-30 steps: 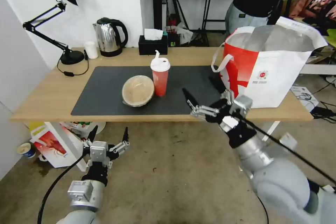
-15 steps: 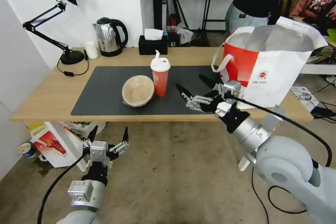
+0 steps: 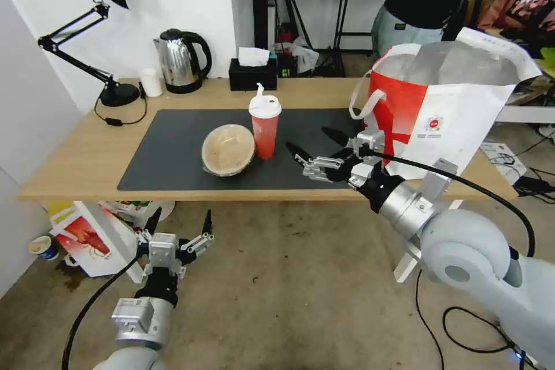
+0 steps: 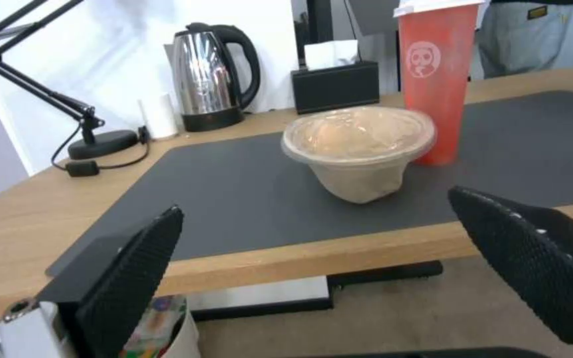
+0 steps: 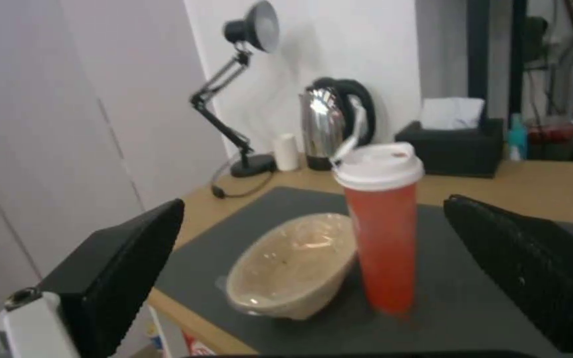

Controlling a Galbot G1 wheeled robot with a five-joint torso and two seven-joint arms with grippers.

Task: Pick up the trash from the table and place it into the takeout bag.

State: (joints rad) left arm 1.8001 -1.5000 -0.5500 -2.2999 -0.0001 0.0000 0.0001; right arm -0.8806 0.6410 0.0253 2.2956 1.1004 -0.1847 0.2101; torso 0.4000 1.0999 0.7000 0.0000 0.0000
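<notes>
Right gripper (image 3: 315, 147), fingers spread and empty, is held above the dark mat at frame centre, aimed at the red cup (image 3: 265, 128). The tan bowl (image 3: 228, 150) stands upright beside the cup. The takeout bag (image 3: 445, 107) stands at the surface's (image 3: 75, 156) right. Left gripper (image 3: 179, 225), spread, hangs lower left.
</notes>
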